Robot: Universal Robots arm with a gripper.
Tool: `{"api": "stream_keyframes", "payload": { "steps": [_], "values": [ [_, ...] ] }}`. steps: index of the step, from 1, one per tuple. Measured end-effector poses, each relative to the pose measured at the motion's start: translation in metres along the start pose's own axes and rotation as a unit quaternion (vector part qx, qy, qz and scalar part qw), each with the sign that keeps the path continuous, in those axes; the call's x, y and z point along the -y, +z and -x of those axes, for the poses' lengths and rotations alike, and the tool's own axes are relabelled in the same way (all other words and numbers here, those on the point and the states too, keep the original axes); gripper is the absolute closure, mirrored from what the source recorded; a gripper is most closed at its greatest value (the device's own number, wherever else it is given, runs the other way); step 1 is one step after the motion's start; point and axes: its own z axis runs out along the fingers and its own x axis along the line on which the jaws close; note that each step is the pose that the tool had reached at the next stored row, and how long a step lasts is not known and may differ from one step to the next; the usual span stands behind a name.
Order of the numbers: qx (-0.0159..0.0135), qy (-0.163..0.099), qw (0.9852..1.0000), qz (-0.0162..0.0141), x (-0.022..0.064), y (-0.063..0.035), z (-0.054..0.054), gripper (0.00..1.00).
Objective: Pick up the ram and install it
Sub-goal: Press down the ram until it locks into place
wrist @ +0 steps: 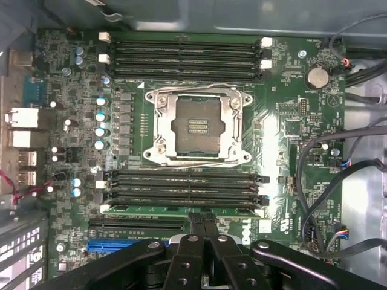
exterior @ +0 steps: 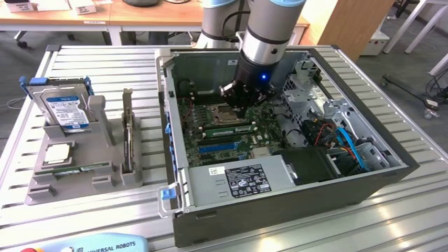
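I see the ram (wrist: 181,211) seated lengthwise in the memory slot nearest the hand, a thin green stick running along the edge of the lower bank of slots on the motherboard (wrist: 290,121). In the exterior view the same stick (exterior: 230,128) lies just beside the open processor socket (exterior: 215,112), inside the open computer case (exterior: 280,210). My hand (wrist: 204,225) sits directly over the middle of the stick with its two fingers pressed together, clenched; their tips are above the top edge of the ram, with a gap between. Nothing is held between them. From the exterior view the hand (exterior: 242,108) hangs low inside the case, the arm coming down from above.

The processor socket (wrist: 198,125) is open with its metal frame showing, and a second bank of black memory slots (wrist: 184,57) lies on its far side. A blue expansion slot (wrist: 118,245) runs close by the hand.

Outside the case, on the slatted metal surface (exterior: 105,58), a grey holder tray (exterior: 84,173) stands toward the exterior view's left. It carries a hard drive (exterior: 64,107) propped upright, a square silver processor chip (exterior: 57,152), an expansion card (exterior: 127,131) standing on edge, and another green memory stick (exterior: 70,170) lying flat near its front.
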Motion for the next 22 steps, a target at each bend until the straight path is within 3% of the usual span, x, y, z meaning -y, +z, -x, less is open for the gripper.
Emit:
{"api": "stream_keyframes", "payload": {
  "steps": [3,6,12,22],
  "values": [
    [-0.0045,0.000,1.0000,-0.0009,0.0000,-0.0009,0.0000,0.90],
    [-0.0047,0.000,1.0000,-0.0020,-0.0001,-0.0010,0.0000,0.90],
    [-0.0049,0.000,0.9999,-0.0096,0.0000,-0.0010,0.0000,0.90],
    [-0.0051,-0.001,0.9999,-0.0113,0.0000,-0.0010,0.0000,0.90]
  ]
}}
